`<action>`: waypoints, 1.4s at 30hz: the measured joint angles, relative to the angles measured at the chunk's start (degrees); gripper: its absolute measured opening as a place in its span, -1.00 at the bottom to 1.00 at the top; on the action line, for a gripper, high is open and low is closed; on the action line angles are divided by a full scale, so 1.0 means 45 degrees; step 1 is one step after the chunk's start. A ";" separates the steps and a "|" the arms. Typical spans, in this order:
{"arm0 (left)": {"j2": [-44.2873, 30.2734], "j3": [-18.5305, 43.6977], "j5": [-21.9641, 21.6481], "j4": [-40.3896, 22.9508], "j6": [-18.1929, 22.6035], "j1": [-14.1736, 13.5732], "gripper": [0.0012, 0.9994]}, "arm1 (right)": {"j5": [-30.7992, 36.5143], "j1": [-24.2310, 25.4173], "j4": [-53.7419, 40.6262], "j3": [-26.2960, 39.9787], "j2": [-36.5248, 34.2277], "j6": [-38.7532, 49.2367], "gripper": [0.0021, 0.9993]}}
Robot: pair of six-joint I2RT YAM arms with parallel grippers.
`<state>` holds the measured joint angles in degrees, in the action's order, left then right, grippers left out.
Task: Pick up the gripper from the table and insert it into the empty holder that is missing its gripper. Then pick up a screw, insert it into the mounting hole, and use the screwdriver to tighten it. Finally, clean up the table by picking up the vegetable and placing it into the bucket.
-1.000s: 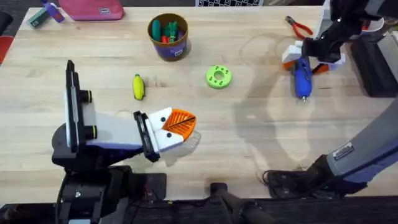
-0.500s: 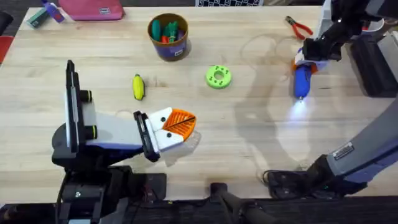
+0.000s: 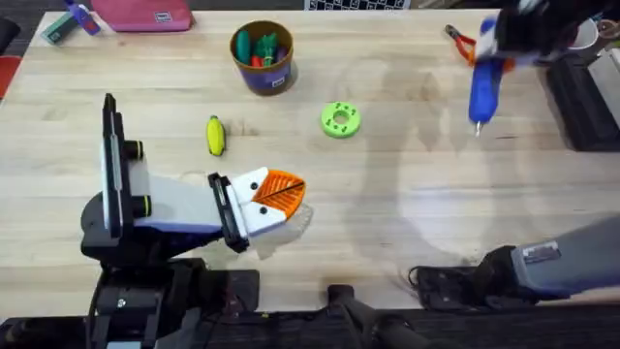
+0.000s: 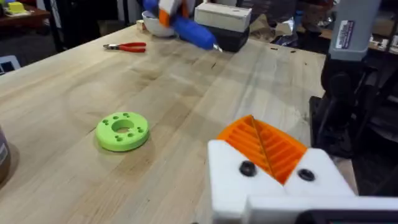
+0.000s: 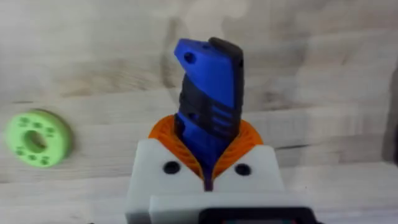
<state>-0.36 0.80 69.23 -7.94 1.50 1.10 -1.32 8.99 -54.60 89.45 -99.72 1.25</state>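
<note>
My right gripper (image 3: 496, 39) hangs above the table's far right, shut on the blue screwdriver (image 3: 481, 85), whose tip points toward the near edge. In the right wrist view the screwdriver (image 5: 208, 102) sits between the orange fingers (image 5: 163, 134). My left gripper (image 3: 279, 194) rests low at front centre, its orange fingers (image 4: 264, 144) pressed together with nothing between them. A dark round spot shows on each of its white blocks (image 4: 231, 180). The yellow vegetable (image 3: 215, 136) lies left of centre. The blue bucket (image 3: 263, 58) stands behind it. The loose gripper, empty holder and screw are out of view.
A green disc with holes (image 3: 340, 119) lies at the table's centre. Red pliers (image 3: 463, 41) lie at the far right, near a white box (image 4: 222, 17). A pink pouch (image 3: 145, 15) sits at the far left edge. A dark tray (image 3: 581, 102) borders the right side.
The right arm lifted the screwdriver off the table and carried it up and farther back; the bright spot it cast on the wood is now wider and fainter. The left arm stayed still.
</note>
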 joint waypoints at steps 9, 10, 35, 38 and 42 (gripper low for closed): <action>0.0000 0.0000 0.0002 -0.0002 0.0000 0.0000 -0.96 | -0.0562 -0.1581 0.2240 0.0350 0.3485 -0.1068 -0.95; 0.0000 0.0000 0.0002 0.0003 0.0000 0.0000 -0.96 | -0.0797 -0.1724 0.2343 0.0350 0.3704 -0.1145 -0.95; 0.0000 0.0000 0.0003 -0.0002 0.0000 0.0000 -0.96 | -0.7455 -0.4990 1.5426 -0.4168 0.4774 -0.4646 -0.95; 0.0000 0.0000 0.0005 0.0003 0.0000 0.0000 -0.96 | -0.8094 -0.5030 1.8387 -0.5627 0.4764 -0.5549 -0.95; 0.0000 0.0000 0.0005 0.0001 0.0000 0.0000 -0.96 | -0.9617 -0.5192 2.1145 -0.6799 0.4551 -0.6517 -0.95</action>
<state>-0.36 0.80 69.25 -7.93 1.50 1.10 -44.60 -14.37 40.56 58.85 -79.24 -28.08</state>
